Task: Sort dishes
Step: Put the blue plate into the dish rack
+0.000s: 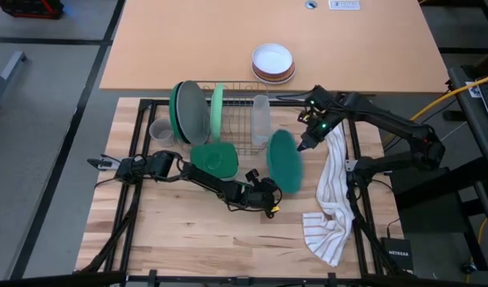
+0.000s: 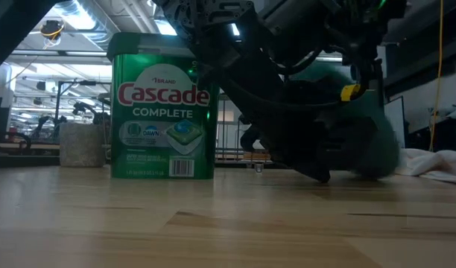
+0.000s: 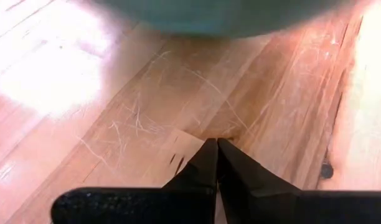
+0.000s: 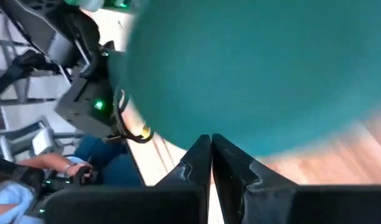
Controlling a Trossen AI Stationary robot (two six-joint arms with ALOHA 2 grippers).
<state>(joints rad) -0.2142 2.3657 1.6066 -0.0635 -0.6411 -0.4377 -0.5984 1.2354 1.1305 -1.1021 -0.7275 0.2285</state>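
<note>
- Two arms over the light wooden table. The right gripper is at the far edge of a round teal plastic plate, which stands tilted near the table's middle; I cannot tell if its fingers grip the rim.
- The left gripper is low, just beside the near edge of the teal plate, fingers clenched together on nothing.
- A wire dish rack at the far edge holds a dark green plate, a grey plate and a light green plate, all on edge.
- A small grey mug stands left of the rack.
- A green Cascade tub stands in front of the rack.
- A white striped towel lies toward the right edge.
</note>
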